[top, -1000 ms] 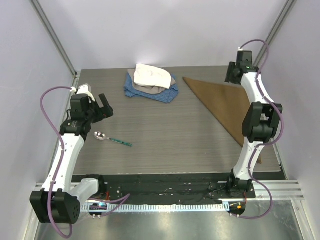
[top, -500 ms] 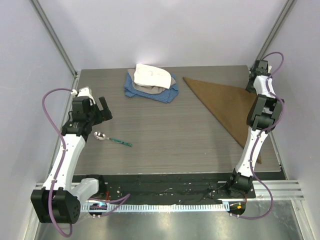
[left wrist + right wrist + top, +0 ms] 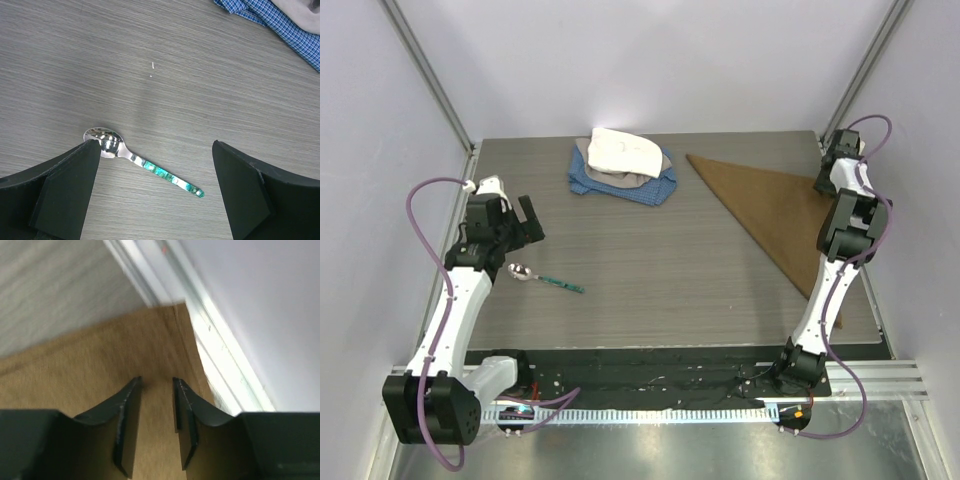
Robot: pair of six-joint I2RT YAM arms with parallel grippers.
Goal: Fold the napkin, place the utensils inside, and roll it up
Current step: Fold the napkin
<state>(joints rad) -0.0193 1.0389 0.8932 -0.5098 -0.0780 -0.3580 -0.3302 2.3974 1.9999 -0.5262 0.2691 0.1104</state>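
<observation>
Care is needed: our right gripper (image 3: 156, 383) sits nearly closed at the far corner of the tan-brown triangular cloth napkin (image 3: 75, 367), and we cannot tell if it holds. We should pinch the edge fully. Our left gripper (image 3: 155, 145) gapes wide.

One spoon (image 3: 107, 141), one napkin (image 3: 770, 205), three cloths (image 3: 655, 188) (image 3: 625, 150)

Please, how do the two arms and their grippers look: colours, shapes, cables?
Both the left arm and the right arm have white links with black joint housings. A purple cable loops along each. The left gripper and the right gripper are matte black, wedge-shaped, tapering to the tip. No markings are visible.
</observation>
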